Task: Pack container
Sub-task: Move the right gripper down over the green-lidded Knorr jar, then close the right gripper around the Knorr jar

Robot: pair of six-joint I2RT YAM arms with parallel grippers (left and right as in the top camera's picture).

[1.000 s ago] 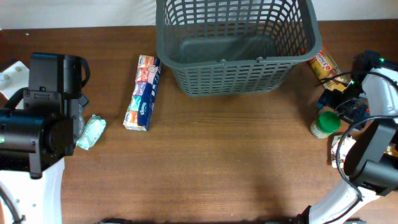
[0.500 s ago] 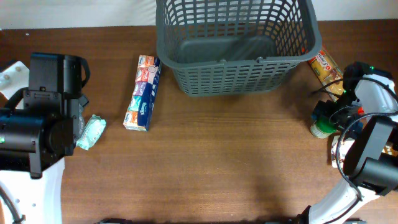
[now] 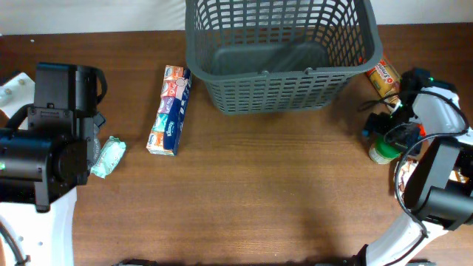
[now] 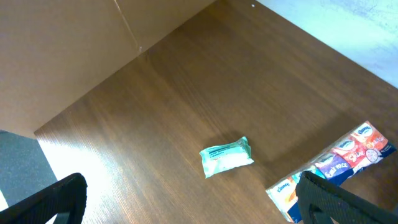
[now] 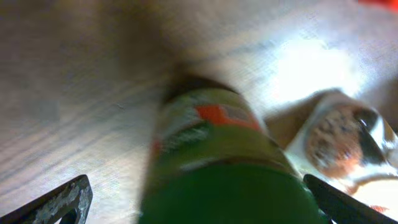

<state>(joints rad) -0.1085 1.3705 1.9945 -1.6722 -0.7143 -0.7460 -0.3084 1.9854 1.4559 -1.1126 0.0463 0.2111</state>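
Status check, packing job.

- The basket [image 3: 273, 92] sits at the far edge of the worktop [image 3: 281, 192], centre, upright. I can see its floor through the open top and nothing lies in it. Packed so far: none.
- Outside it on the left: a long tissue box [image 3: 170, 111] lying flat just beside the basket's left corner, and a small green packet [image 3: 109, 157] nearer my left arm, well apart from the basket.
- Outside it on the right: an orange packet [image 3: 384, 77] that touches or nearly touches the basket's right wall, and a green-lidded jar [image 3: 384, 150] standing nearer the front.
- The right wrist view also shows a flat packet [image 5: 348, 140] just beside the jar. It is too blurred to name its contents.
- The left claw [image 4: 189, 186] is spread wide and holds nothing. It hangs above bare wood, with the green packet and the end of the tissue box in its view.
- The right claw [image 5: 199, 193] is spread wide too, down at the jar, which fills the gap between the fingers. I cannot tell whether either finger touches it, and it is not pinched.

My read: this is the very start. At least five items are left to move, and the jar looks like the first pick. Closing on it, lifting and carrying it over the rim are all not yet done.
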